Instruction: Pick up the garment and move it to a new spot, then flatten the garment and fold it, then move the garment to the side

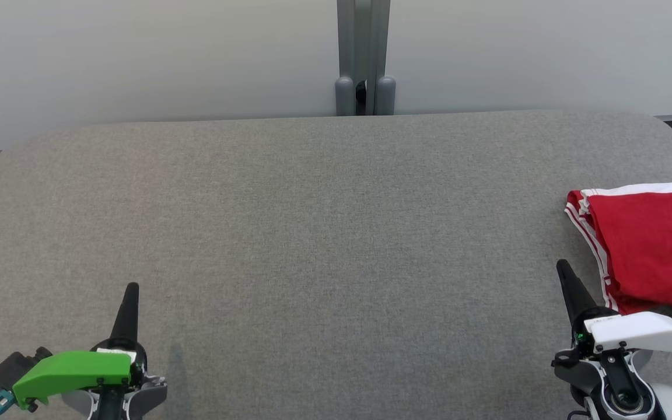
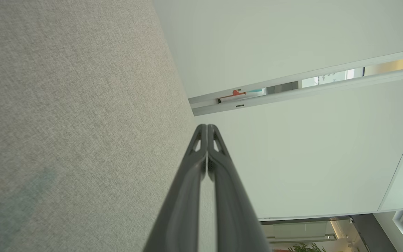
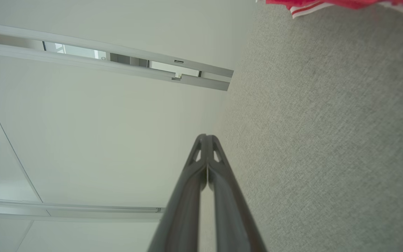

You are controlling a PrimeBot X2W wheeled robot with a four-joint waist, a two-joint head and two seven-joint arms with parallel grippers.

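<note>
The garment (image 1: 651, 245) is red with white striped trim and lies folded at the right edge of the grey fabric table (image 1: 312, 233); a sliver of it (image 3: 327, 5) shows at the top of the right wrist view. My right gripper (image 1: 563, 269) stands shut just left of the garment's near corner, holding nothing. At the lower left my left gripper (image 1: 132, 289) is shut too, far from the garment, fingers pressed together (image 2: 206, 130). The right gripper's fingertips (image 3: 205, 137) also meet with nothing between them.
A pale wall runs behind the table, with a grey post (image 1: 364, 58) at its middle. The table's far corners are rounded.
</note>
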